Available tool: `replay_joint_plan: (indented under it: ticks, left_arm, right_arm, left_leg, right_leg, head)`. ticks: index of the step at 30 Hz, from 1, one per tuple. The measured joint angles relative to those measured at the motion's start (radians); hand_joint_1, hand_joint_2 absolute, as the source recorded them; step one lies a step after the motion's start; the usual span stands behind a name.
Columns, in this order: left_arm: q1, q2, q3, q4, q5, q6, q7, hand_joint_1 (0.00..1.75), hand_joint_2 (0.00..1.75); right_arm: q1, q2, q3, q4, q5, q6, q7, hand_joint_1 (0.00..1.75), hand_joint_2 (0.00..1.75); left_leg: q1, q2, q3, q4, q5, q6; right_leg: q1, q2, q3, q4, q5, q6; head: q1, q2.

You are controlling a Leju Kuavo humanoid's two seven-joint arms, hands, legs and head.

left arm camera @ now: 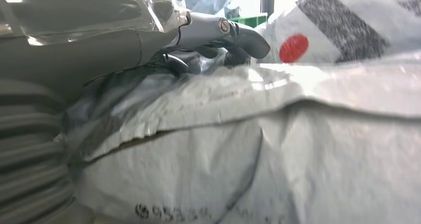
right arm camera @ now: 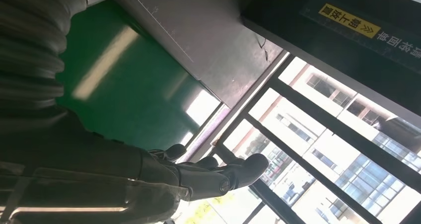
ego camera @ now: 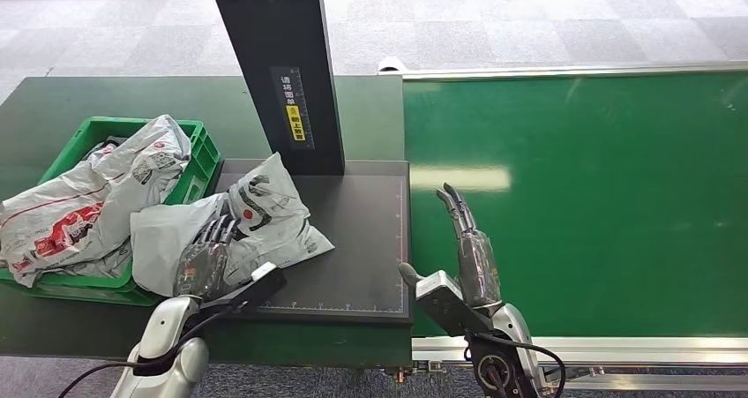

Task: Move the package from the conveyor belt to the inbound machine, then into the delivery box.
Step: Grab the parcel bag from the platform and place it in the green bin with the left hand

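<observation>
silver arms: both enter from the near edge in the head view, left arm at the dark platform, right arm at the belt edge.
left hand (ego camera: 205, 259): lies on the near part of the package, fingers pointing away from the robot and bent over the plastic; the left wrist view shows the thumb and fingers pressed against the wrapping; whether they clamp it cannot be told.
right hand (ego camera: 467, 250): raised above the near left part of the conveyor belt (ego camera: 600, 204), fingers straight and close together, thumb out to the side, holding nothing.
package (ego camera: 256, 221): grey-white plastic mailer with a red dot and dark print, lying crumpled on the inbound machine platform (ego camera: 362, 239), its left part reaching over toward the green crate.
green crate (ego camera: 201, 155): left of the platform, holding other grey and red printed bags (ego camera: 79, 208).
black column (ego camera: 282, 63): stands upright at the far edge of the platform, with a yellow label.
</observation>
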Motion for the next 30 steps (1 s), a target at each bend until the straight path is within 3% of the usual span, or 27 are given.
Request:
replay_joint_plan:
  ticks: [2,6,12,22,30]
  left_arm:
    - [-0.002,-0.001,0.0,0.0,-0.004,0.0,0.0,0.07,1.75]
    - [-0.006,-0.002,0.0,0.0,-0.008,-0.001,0.0,1.6,1.75]
    - [-0.005,-0.002,0.0,0.002,-0.018,0.0,-0.003,1.75,1.75]
    - [-0.01,-0.002,0.001,0.004,-0.011,0.038,-0.036,1.75,1.75]
    - [-0.007,-0.001,0.003,0.008,0.033,0.138,-0.094,1.75,1.75]
  right_arm:
    - [0.0,0.001,0.0,0.0,0.0,0.0,0.0,0.0,1.75]
    - [-0.001,0.003,-0.001,0.0,0.0,0.0,0.0,0.0,1.75]
    - [-0.001,0.002,-0.001,0.0,0.0,0.0,0.001,0.0,1.75]
    - [-0.001,0.002,-0.002,0.0,-0.005,0.0,0.001,0.0,1.75]
    - [0.0,0.002,-0.003,0.0,-0.01,0.0,0.0,0.0,1.75]
  left_leg:
    - [0.0,0.0,0.0,0.0,0.0,0.0]
    - [0.0,0.0,0.001,0.0,0.0,0.0]
    - [0.0,0.0,0.002,0.0,0.0,0.0]
    - [0.0,0.0,0.002,0.0,0.0,0.0]
    - [0.0,0.0,0.001,0.0,0.0,0.0]
  right_leg:
    - [0.0,0.0,0.0,0.0,0.0,0.0]
    - [0.0,0.0,0.002,0.0,0.0,0.0]
    - [0.0,0.0,0.002,0.0,0.0,0.0]
    - [0.0,0.0,0.002,0.0,0.0,0.0]
    - [0.0,0.0,0.001,0.0,0.0,0.0]
  head:
    - [0.0,0.0]
    - [0.0,0.0]
    - [0.0,0.0]
    - [0.0,0.0]
    - [0.0,0.0]
